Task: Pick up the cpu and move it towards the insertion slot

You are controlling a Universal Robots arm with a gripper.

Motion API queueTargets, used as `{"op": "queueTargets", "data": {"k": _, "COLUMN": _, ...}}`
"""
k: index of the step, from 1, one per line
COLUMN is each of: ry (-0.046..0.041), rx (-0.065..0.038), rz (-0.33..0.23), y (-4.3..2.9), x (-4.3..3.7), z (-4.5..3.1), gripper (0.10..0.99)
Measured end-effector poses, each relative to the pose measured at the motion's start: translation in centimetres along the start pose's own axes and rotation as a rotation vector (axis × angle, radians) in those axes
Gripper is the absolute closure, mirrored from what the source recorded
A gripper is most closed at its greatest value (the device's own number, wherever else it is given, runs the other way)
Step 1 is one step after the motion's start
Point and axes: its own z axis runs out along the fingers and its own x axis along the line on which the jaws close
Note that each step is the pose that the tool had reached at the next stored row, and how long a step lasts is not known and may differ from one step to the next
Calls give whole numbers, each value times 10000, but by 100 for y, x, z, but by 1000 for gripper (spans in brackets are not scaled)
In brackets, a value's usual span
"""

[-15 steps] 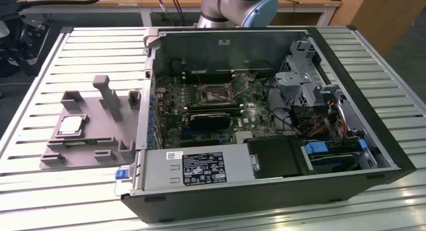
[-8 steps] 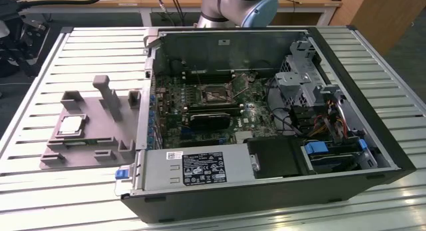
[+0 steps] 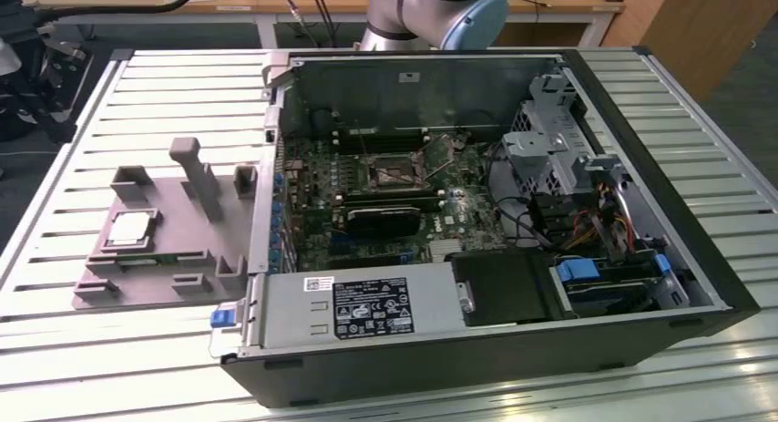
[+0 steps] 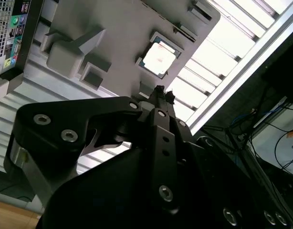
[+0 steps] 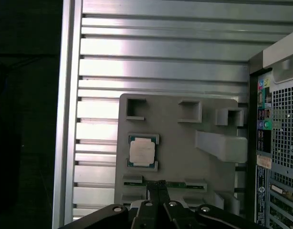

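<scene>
I see the gripper above the grey moulded fixture tray, its slim black fingers pressed together and holding nothing. The cpu, a flat square with a shiny silver top, lies in a tray recess, left of the open black computer case. Farther in, the insertion slot, a metal-framed square, sits on the green motherboard.
</scene>
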Motion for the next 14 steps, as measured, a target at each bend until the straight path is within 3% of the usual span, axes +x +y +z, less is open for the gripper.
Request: {"op": "queueTargets", "data": {"k": 14, "ry": -78, "rx": 2, "rz": -4, "y": -10, "x": 49, "z": 246, "gripper": 984}}
